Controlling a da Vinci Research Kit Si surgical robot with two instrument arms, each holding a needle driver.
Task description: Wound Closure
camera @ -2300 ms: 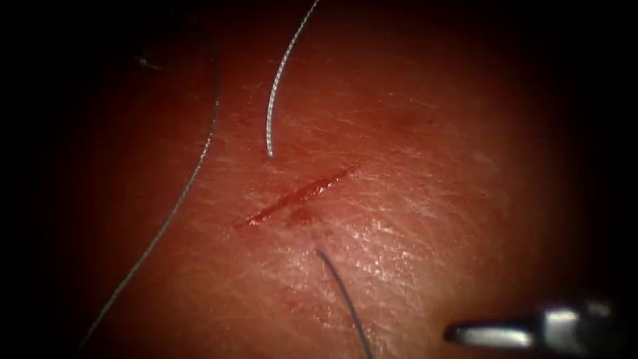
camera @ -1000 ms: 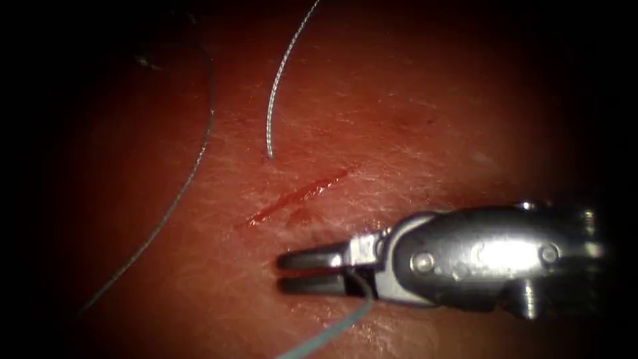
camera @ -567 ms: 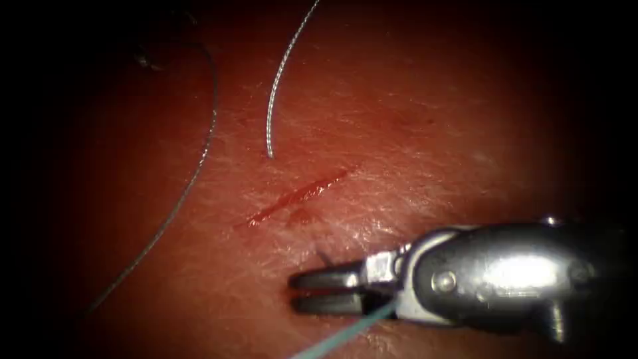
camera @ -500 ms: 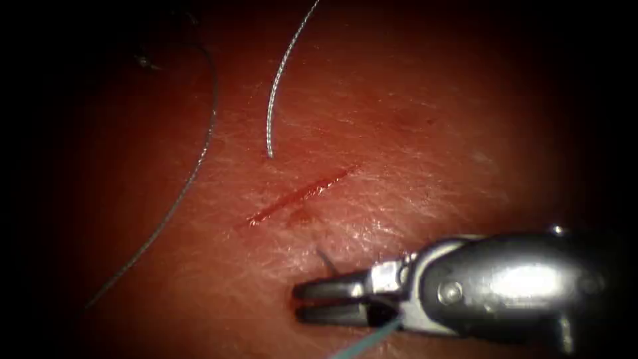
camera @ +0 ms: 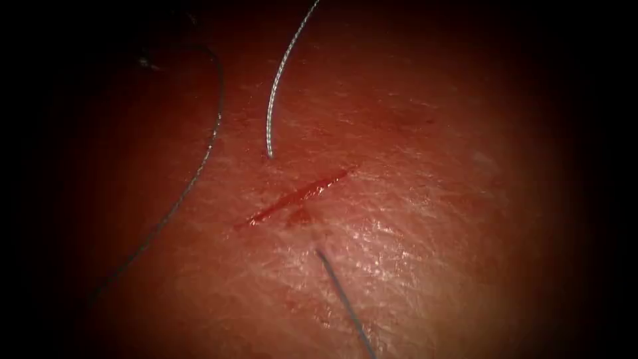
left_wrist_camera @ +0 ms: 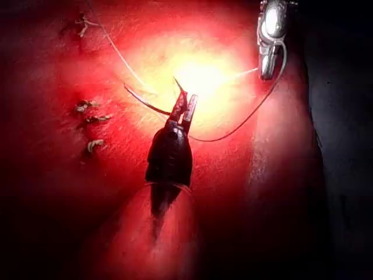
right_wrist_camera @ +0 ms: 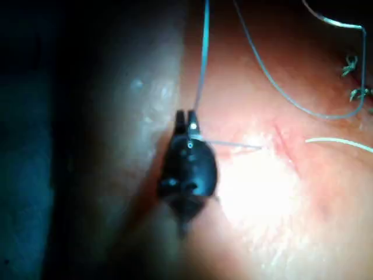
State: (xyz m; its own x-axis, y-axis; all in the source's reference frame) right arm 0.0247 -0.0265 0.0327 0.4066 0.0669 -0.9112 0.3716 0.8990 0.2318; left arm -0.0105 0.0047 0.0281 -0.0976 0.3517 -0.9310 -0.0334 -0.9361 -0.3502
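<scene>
- Far left of the endoscope view: a dark loop (camera: 199,166) of thread lies slack on the tissue (camera: 432,199), curving down towards the lower left.
- Just right of it, a pale strand (camera: 269,100) arcs down from the top edge and ends just above the cut (camera: 299,194). I cannot tell whether it is thread or the needle, and no needle shows for certain.
- Centre: the cut lies slanted and unclosed, with red fluid (camera: 300,217) beside it.
- Just below and right of the cut, the thread (camera: 342,299) comes up out of the tissue and runs to the bottom edge.
- Left wrist view: the left tool (left_wrist_camera: 184,108) hangs over the bright patch, and a thin curved sliver reaches its tip. Whether it grips anything I cannot tell.
- Right wrist view: the right tool (right_wrist_camera: 186,121) looks narrow and clamped on the thread. One line rises from it, another leads across to the cut.
- My read: thread handling at one stitch, closure far from done.
- Any next move calls for locating the needle and keeping the slack untangled.
- No brand, label or writing is readable.
</scene>
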